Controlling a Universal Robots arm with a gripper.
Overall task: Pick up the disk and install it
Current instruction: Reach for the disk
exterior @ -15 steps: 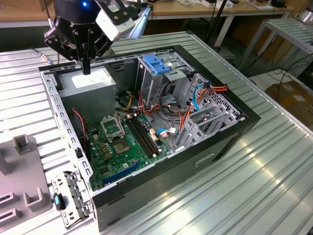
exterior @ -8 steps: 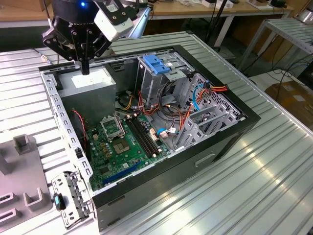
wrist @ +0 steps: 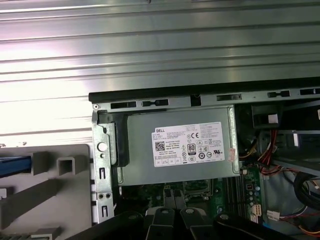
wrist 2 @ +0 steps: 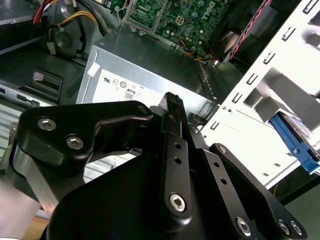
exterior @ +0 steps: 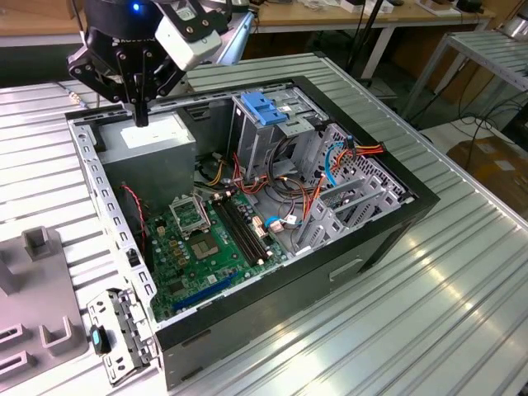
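Observation:
My gripper (exterior: 142, 118) hangs over the back corner of the open computer case (exterior: 388, 239), at the exterior view's left. Its two black fingers are pressed together, shut with nothing between them, a little above the grey power-supply box (exterior: 153, 140). In the second wrist view the gripper (wrist 2: 172, 100) points at that box (wrist 2: 150, 75). A blue rail with a silver edge (wrist 2: 295, 142), apparently the disk, lies outside the case's perforated wall (wrist 2: 260, 100). A blue strip (wrist: 12, 165) of it lies on the grey fixture (wrist: 45, 190) in the first wrist view.
Inside the case are the green motherboard (exterior: 202, 243), loose cables (exterior: 330, 165) and a metal drive cage (exterior: 272, 140) with a blue latch (exterior: 264, 107) on top. A grey fixture (exterior: 37, 289) and a small metal bracket (exterior: 115, 334) sit beside the case on the ribbed metal table (exterior: 429, 313).

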